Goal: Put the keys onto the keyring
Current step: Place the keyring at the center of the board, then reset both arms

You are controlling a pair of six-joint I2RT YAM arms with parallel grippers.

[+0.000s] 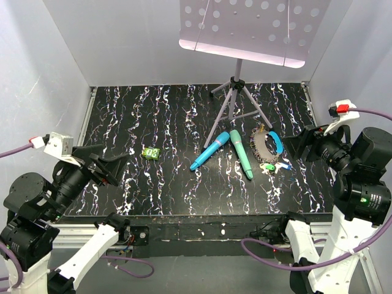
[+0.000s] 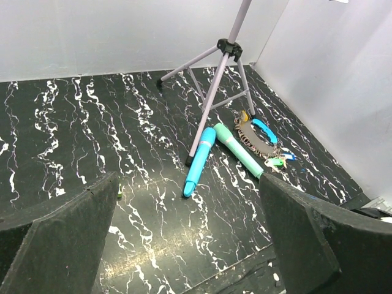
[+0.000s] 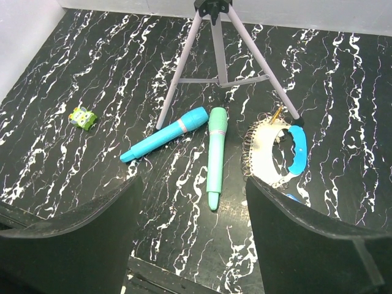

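Observation:
The keyring point(image 1: 262, 149) lies flat on the black marbled table at the right, a grey chain-like oval with a bright blue curved section. It also shows in the left wrist view point(image 2: 247, 136) and the right wrist view point(image 3: 260, 160). The keys point(image 1: 274, 166), with yellow, green and blue heads, lie in a small heap just in front of it point(image 2: 278, 161). In the right wrist view they are mostly hidden behind a finger. My right gripper point(image 1: 300, 147) hovers open and empty just right of the keyring point(image 3: 193, 239). My left gripper point(image 1: 113, 168) is open and empty at the far left point(image 2: 190, 245).
Two teal sticks, one blue point(image 1: 210, 150) and one green point(image 1: 241, 153), lie left of the keyring. A music stand's tripod point(image 1: 236, 92) stands behind them. A small green toy point(image 1: 150, 152) sits mid-left. White walls enclose the table on three sides.

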